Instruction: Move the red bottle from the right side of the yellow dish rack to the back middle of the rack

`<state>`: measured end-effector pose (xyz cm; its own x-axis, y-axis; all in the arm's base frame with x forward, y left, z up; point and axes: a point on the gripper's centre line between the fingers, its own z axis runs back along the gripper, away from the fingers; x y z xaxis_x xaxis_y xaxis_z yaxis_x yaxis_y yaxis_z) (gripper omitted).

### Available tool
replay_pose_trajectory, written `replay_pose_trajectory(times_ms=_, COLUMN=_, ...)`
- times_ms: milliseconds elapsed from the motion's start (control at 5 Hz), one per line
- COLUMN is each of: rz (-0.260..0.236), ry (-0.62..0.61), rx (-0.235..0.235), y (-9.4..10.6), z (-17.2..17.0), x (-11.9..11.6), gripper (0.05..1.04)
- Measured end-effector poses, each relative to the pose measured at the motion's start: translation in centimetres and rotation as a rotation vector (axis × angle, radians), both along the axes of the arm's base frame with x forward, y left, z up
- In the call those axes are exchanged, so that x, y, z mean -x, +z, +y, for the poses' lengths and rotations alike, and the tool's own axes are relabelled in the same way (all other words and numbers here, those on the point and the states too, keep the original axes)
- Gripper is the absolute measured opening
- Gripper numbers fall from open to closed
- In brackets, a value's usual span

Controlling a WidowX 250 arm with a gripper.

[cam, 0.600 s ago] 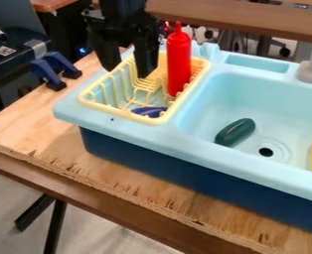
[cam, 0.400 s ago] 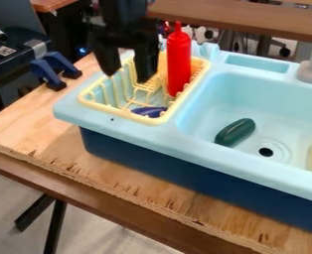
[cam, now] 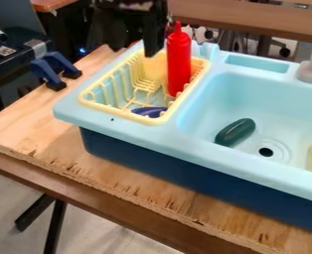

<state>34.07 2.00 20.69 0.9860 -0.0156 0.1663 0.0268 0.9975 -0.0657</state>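
With its fingers standing apart, the gripper (cam: 133, 51) is hanging over the yellow dish rack (cam: 96, 104) beside the upright red squeeze bottle (cam: 179, 62), apparently positioning, the next move likely needing careful clearance.

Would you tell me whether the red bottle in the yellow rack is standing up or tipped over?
Upright: the red bottle has its narrow tip pointing up and its base down in the yellow rack.
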Motion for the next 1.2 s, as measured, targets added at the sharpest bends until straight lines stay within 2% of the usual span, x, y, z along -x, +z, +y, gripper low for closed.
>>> replay_pose_trajectory(times_ms=400, rz=0.007, ry=-0.041, rx=0.002, y=1.2, z=-0.5, x=-1.5, gripper=1.003)
replay_pose_trajectory(times_ms=600, rz=-0.012, ry=-0.063, rx=0.015, y=1.0, z=-1.0, x=-2.9, gripper=1.003)
replay_pose_trajectory(times_ms=1000, rz=-0.02, ry=-0.09, rx=0.005, y=1.3, z=-1.7, x=-5.4, gripper=1.003)
replay_pose_trajectory(times_ms=1200, rz=-0.019, ry=-0.105, rx=0.002, y=1.5, z=-2.0, x=-5.8, gripper=1.003)
